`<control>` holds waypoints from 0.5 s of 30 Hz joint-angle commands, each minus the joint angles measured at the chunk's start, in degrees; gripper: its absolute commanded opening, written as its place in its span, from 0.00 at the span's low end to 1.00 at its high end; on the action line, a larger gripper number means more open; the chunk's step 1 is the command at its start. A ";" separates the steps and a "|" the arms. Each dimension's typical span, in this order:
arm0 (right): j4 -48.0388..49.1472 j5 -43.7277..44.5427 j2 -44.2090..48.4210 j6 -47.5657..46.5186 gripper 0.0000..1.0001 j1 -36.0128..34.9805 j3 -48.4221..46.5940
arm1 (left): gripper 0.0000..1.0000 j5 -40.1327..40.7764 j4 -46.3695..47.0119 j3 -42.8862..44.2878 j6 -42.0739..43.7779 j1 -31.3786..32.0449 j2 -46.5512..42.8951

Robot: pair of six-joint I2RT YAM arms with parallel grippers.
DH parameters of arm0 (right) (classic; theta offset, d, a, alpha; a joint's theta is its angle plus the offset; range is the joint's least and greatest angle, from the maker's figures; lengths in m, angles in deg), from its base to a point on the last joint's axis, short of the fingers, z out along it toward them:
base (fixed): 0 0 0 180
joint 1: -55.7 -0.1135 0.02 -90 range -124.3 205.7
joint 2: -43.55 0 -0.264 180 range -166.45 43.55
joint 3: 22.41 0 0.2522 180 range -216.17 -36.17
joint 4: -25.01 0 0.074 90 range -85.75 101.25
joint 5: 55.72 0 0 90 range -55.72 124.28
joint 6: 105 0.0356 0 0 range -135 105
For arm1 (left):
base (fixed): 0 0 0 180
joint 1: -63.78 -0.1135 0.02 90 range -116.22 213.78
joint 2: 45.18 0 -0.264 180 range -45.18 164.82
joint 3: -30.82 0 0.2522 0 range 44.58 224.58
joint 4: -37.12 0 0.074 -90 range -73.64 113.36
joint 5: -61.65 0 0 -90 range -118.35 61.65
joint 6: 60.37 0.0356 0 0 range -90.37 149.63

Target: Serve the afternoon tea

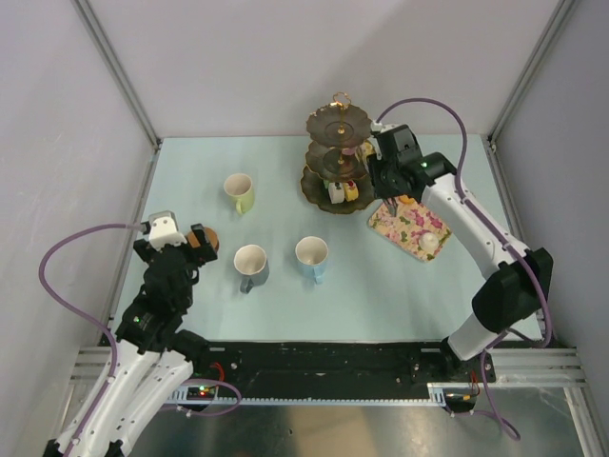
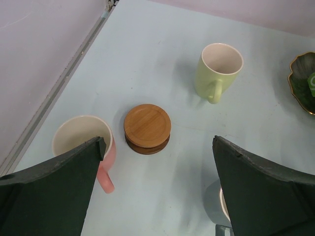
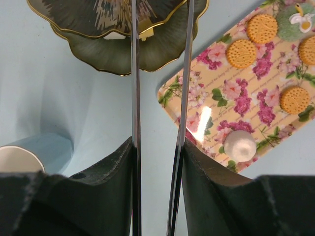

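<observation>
Right wrist view is showing the right gripper (image 3: pixel 157 147) clenching a pair of thin metal tongs (image 3: pixel 135 73). The two blades are running forward side by side with a narrow gap between them. They are crossing over the dark, gold-rimmed stand (image 3: pixel 93 46) and leaving the top of the picture, so their tips are not showing. Just to the right of the blades the floral tray (image 3: pixel 216 98) is lying on the table (image 3: pixel 59 108), apart from the stand. It is carrying four round biscuits (image 3: pixel 241 53), a white cake (image 3: pixel 239 146) near its close corner and a green cake (image 3: pixel 294 22) at its far end. To the left of the gripper the blue mug (image 3: pixel 37 155) is standing upright.

From above, small cakes (image 1: pixel 339 191) are sitting on the stand's lowest plate.

On the other side, the left gripper (image 2: pixel 158 141) is hanging released, its jaws spread wide with nothing between them. A stack of brown coasters (image 2: pixel 147 125) is lying just ahead of the gap. The pink mug (image 2: pixel 81 137) is standing against the left finger, the grey mug (image 2: pixel 216 209) is peeking from under the right one, and the yellow-green mug (image 2: pixel 221 69) is standing farther ahead to the right.
</observation>
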 commanded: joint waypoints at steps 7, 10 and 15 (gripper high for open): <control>-0.37 -1.69 -5.64 -1.81 0.37 -1.39 -7.41 | 0.98 0.32 1.57 -0.25 0.88 0.31 -0.46; -1.95 -1.38 -7.23 -1.92 0.37 -1.59 -8.87 | 0.98 0.43 1.55 -0.21 0.88 0.31 -0.45; -3.80 -0.33 -7.72 -2.01 0.38 -1.75 -9.65 | 0.98 0.57 1.54 -0.22 0.88 0.31 -0.45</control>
